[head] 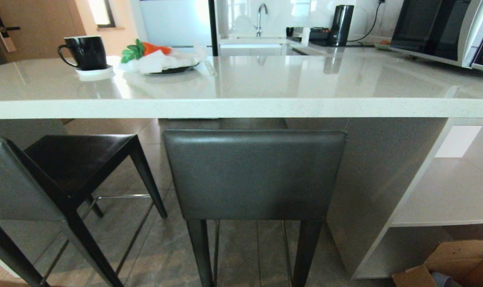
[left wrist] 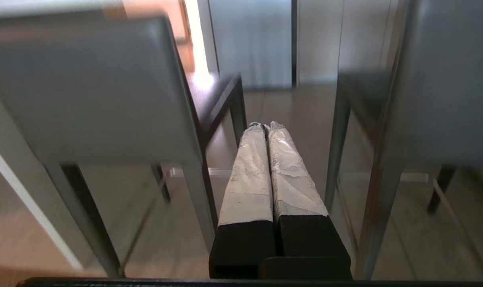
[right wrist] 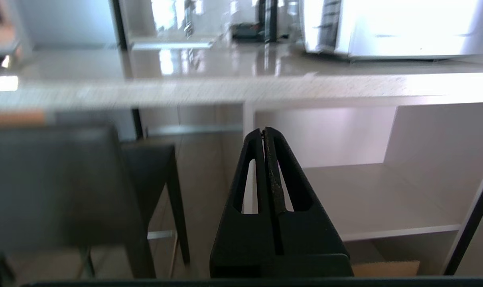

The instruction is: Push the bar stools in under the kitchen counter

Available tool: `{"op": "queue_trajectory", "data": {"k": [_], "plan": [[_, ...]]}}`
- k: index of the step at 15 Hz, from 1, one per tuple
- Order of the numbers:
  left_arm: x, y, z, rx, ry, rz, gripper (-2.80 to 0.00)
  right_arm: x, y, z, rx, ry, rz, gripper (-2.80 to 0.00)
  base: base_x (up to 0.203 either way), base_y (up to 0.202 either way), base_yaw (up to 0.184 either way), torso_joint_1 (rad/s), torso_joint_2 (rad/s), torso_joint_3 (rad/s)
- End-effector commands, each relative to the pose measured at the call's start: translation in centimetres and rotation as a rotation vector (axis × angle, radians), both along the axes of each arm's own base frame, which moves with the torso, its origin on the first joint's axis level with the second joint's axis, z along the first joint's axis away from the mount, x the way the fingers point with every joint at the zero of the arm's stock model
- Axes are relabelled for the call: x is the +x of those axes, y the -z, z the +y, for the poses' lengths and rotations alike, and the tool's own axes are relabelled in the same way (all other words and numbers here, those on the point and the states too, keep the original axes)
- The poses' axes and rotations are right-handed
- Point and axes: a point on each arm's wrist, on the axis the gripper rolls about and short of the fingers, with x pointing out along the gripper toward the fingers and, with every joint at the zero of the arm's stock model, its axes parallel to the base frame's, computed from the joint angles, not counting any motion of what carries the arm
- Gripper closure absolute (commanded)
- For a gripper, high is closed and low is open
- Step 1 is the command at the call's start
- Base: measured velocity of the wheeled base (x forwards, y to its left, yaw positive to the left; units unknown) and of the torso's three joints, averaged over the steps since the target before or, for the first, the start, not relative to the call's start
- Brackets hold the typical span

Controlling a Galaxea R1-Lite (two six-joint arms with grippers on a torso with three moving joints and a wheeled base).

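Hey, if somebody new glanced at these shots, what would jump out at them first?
Probably the grey-backed bar stool dead centre, its seat tucked under the white kitchen counter. Its twin, the second stool, stands angled at the left with its seat only partly under. On the counter's far left sits a black mug.

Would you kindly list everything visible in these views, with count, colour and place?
bar stools: two, dark grey backs; one central at the counter edge, one left, angled.
kitchen counter: one, white speckled, across the view.
mug: one, black, on a white coaster, counter left.
plate: one, dark, holding white cloth and an orange-green item, beside the mug.
kettle: one, black, far worktop.
tap: one, metal, far back.
microwave: one, silver-black, counter right.
cardboard box: one, brown, floor right.
left gripper: shut, between the stools.
right gripper: shut, facing the shelves.
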Motion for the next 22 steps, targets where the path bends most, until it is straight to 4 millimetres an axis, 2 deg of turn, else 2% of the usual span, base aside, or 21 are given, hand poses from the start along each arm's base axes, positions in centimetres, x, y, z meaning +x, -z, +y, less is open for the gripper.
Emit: {"op": "queue_trajectory", "data": {"k": [1,2,4,6,7,10,11,19,22], "plan": [[1.1,1.9,0.0,0.000,-0.001,0.051,0.00,-1.9,3.3,0.1,-0.029,0.004,-0.012,0.00,0.000,0.000,0.000,0.000,0.00,0.000],[1.6,3.0,0.0,0.002,-0.001,0.060,0.00,-1.8,5.2,0.1,-0.027,0.019,0.028,0.00,0.000,0.000,0.000,0.000,0.00,0.000],[2.1,3.6,-0.1,-0.022,0.041,0.006,0.00,1.0,9.5,0.1,0.019,0.036,0.202,0.00,0.000,0.000,0.000,0.000,0.00,0.000],[2.3,5.0,-0.2,-0.076,0.084,0.132,0.00,3.3,13.4,0.1,0.021,0.050,0.325,0.00,0.000,0.000,0.000,0.000,0.00,0.000],[2.3,5.6,-0.2,-0.085,0.093,0.190,0.00,4.2,14.9,0.2,0.006,0.051,0.331,0.00,0.000,0.000,0.000,0.000,0.00,0.000],[2.3,5.6,-0.3,-0.025,0.134,0.197,0.00,5.1,16.3,0.5,-0.088,-0.110,0.302,0.00,0.000,0.000,0.000,0.000,0.00,0.000],[2.3,5.6,-0.3,-0.025,0.136,0.197,0.00,5.0,16.7,0.6,-0.083,-0.117,0.347,0.00,0.000,0.000,0.000,0.000,0.00,0.000],[2.3,5.7,-0.3,-0.044,0.133,0.200,0.00,5.1,16.5,0.5,-0.023,-0.122,0.332,0.00,0.000,0.000,0.000,0.000,0.00,0.000],[2.3,5.7,-0.3,-0.045,0.134,0.198,0.00,5.1,16.5,0.5,-0.023,-0.122,0.334,0.00,-0.162,0.000,0.000,0.003,0.00,0.002]]}}
